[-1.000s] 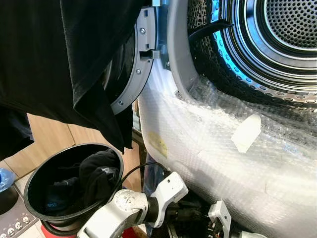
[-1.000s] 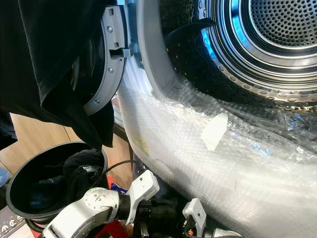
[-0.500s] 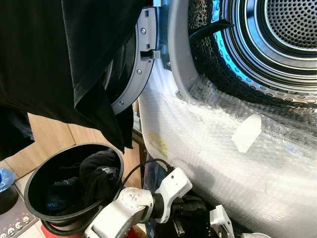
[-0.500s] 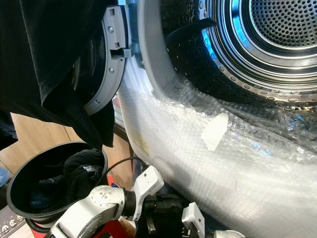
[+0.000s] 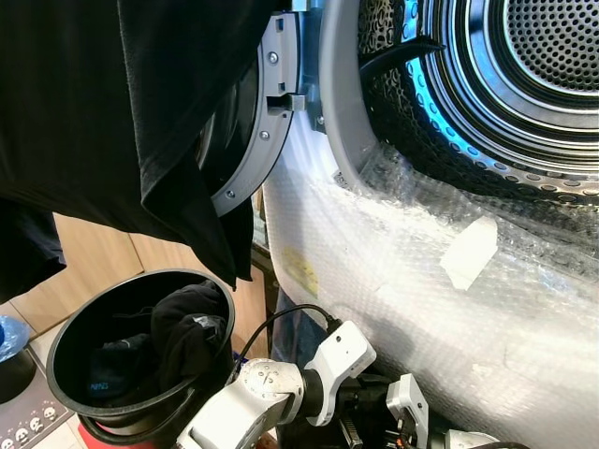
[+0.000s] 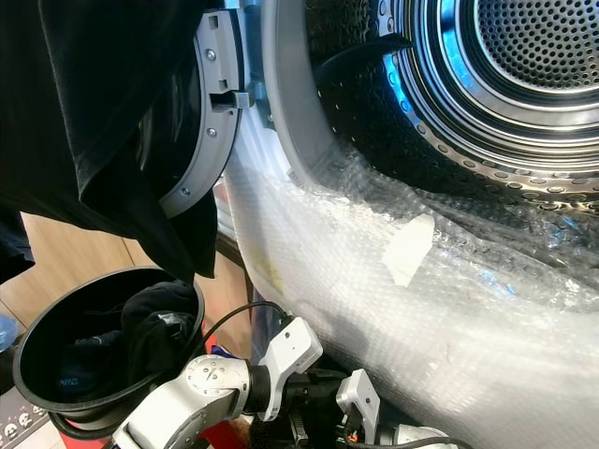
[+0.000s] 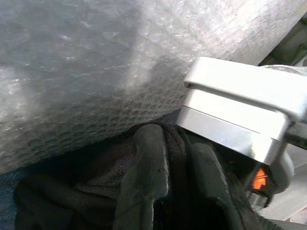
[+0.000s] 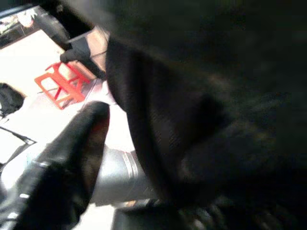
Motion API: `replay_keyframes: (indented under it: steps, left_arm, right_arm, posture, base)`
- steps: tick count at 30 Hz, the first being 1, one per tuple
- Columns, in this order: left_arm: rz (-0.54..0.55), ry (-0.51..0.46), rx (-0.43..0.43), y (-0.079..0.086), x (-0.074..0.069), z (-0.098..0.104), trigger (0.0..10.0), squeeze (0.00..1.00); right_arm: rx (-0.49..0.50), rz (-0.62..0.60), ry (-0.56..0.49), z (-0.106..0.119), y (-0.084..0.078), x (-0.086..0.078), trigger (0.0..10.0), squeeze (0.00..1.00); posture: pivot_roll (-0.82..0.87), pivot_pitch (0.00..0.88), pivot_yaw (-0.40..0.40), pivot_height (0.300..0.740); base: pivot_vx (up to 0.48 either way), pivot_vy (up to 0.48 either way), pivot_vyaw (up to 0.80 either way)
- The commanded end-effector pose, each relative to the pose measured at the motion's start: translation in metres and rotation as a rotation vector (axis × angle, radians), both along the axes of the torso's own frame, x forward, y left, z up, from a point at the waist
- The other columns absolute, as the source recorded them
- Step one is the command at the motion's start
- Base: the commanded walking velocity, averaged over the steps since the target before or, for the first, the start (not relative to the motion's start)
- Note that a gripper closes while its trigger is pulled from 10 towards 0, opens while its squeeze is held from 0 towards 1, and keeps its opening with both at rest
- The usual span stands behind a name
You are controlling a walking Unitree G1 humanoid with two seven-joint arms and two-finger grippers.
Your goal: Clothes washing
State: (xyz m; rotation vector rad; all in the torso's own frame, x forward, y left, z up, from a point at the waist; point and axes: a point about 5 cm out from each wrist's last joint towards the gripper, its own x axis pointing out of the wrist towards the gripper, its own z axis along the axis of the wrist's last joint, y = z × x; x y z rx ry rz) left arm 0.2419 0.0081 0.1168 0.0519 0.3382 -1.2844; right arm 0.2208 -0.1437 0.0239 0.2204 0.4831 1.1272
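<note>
Washing machines: one (image 5: 393,281), wrapped in bubble wrap, from 12 round to 4 o'clock.
Drums: one (image 5: 524,84), at 1 o'clock.
Doors: one (image 5: 251,140), swung open at 11 o'clock.
Hanging black garments: one (image 5: 112,122), at 10 o'clock.
Black buckets: one (image 5: 70,337), at 8 o'clock.
Piles of dark clothes in the bucket: one (image 5: 182,327).
White tape patches on the wrap: one (image 5: 468,253), at 3 o'clock.
Silver arms: two, left (image 5: 253,402) and right (image 5: 412,412), at 6 o'clock.

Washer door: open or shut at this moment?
Open. The grey door ring is swung out to the left with a black garment draped over it, leaving the perforated steel drum exposed.
</note>
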Motion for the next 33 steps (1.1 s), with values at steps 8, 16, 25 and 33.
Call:
replay_keyframes:
  steps: [8,16,25,33]
  left_arm:
    - [-0.084,-0.034,-0.084,-0.0128,-0.0088,0.0164,0.0,0.00]
    - [-0.079,-0.031,-0.083,-0.0124,-0.0084,0.0155,0.0,0.00]
    - [-0.066,-0.037,-0.095,-0.0104,-0.0075,0.0186,0.0,0.00]
    - [-0.050,-0.037,-0.098,-0.0063,-0.0075,0.0200,0.0,0.00]
  right_arm:
    - [-0.040,-0.122,-0.009,-0.0063,-0.0043,0.0097,0.0,0.00]
    - [-0.030,-0.146,-0.019,-0.0059,-0.0087,0.0129,0.0,0.00]
    - [0.007,-0.138,-0.028,-0.0046,-0.0017,0.0129,0.0,0.00]
    - [0.013,-0.167,-0.042,-0.0043,-0.0014,0.0156,0.0,0.00]
  posture:
    - [0.15,0.000,-0.029,0.740]
    - [0.15,0.000,-0.030,0.740]
    - [0.16,0.000,-0.029,0.740]
    - [0.16,0.000,-0.025,0.740]
  base:
    - [0.000,0.000,0.00]
    - [0.000,0.000,0.00]
    - [0.000,0.000,0.00]
    - [0.000,0.000,0.00]
